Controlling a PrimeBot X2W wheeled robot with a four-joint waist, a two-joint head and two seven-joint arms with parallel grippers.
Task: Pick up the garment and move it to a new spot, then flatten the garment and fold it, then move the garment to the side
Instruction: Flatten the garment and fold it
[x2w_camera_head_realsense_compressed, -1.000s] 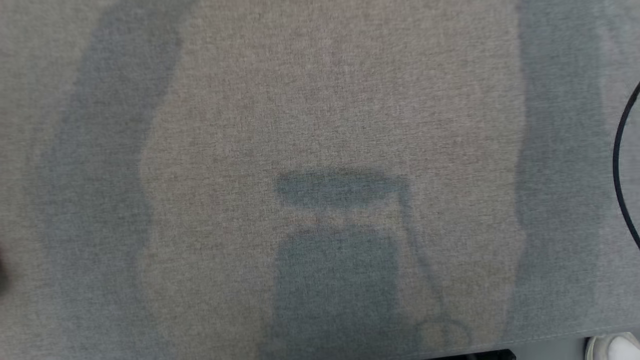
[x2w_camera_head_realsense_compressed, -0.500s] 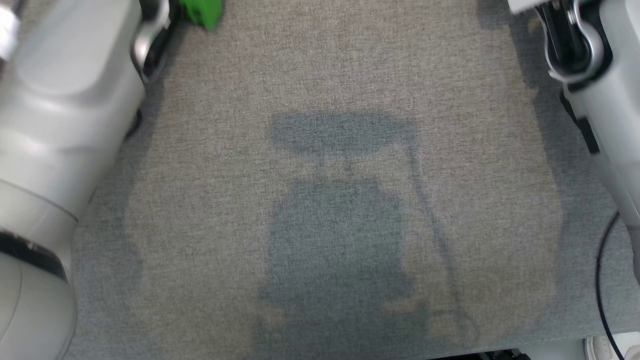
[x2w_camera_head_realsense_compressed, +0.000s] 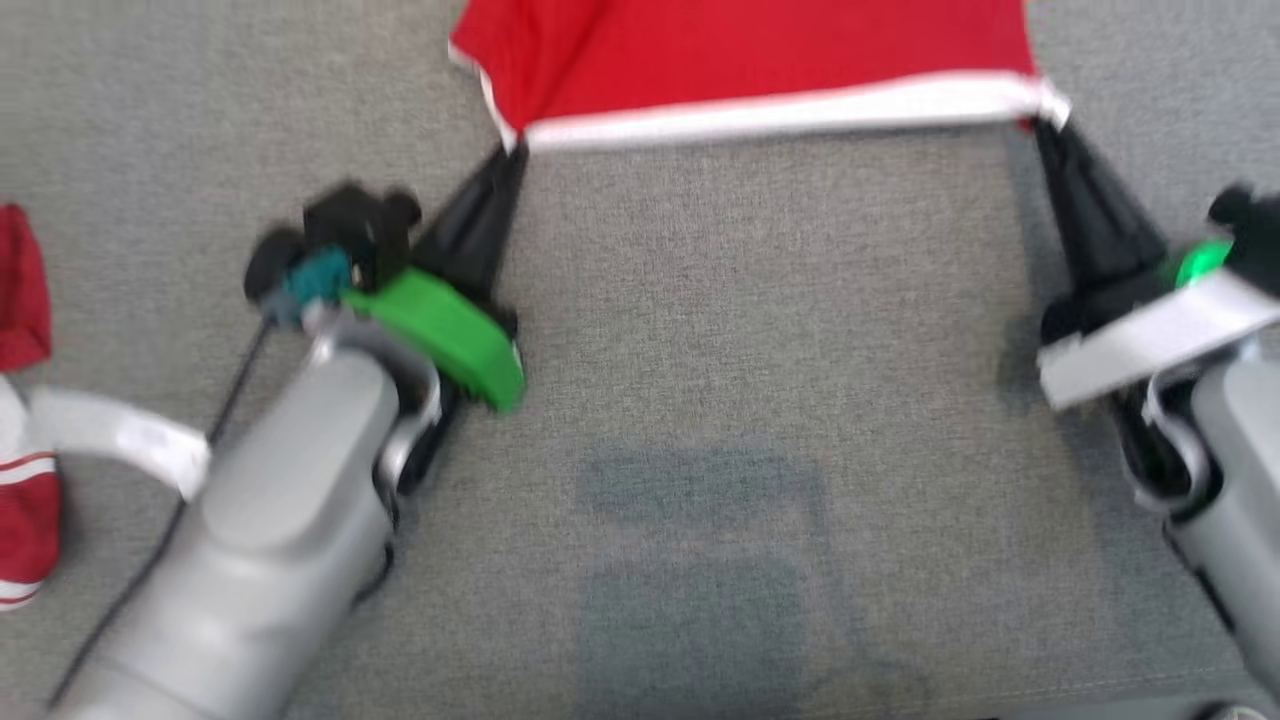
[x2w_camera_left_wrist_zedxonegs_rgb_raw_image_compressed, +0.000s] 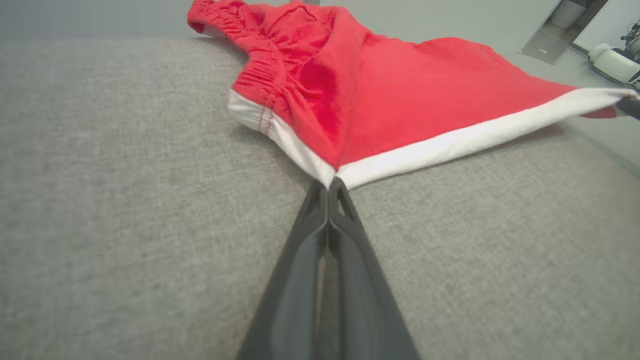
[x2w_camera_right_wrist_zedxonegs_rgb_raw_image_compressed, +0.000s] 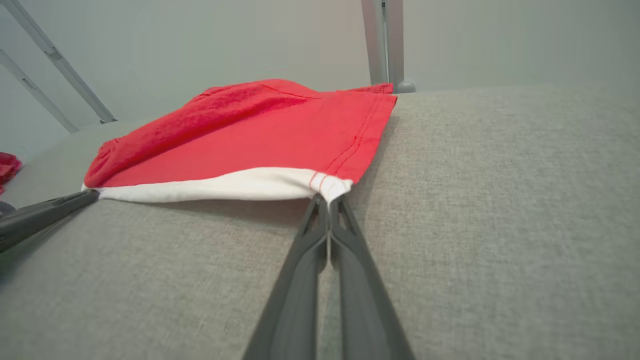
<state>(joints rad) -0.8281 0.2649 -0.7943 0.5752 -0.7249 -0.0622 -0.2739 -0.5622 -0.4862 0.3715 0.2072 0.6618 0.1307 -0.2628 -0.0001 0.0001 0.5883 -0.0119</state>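
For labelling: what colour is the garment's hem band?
White hem band on the red garment; clearest in left wrist view.

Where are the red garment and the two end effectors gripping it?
red garment (x2w_camera_head_realsense_compressed: 760, 50): head view, middle of the red cloth.
left end effector (x2w_camera_left_wrist_zedxonegs_rgb_raw_image_compressed: 330, 184): left wrist view, fingertips on white hem corner.
right end effector (x2w_camera_right_wrist_zedxonegs_rgb_raw_image_compressed: 328, 201): right wrist view, fingertips on opposite hem corner.

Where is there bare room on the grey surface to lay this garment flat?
Free: the grey surface between the left tool and right tool, from the white hem of the red garment to the near edge. Crowded: the left edge, where another red-and-white cloth lies, beside the left arm.
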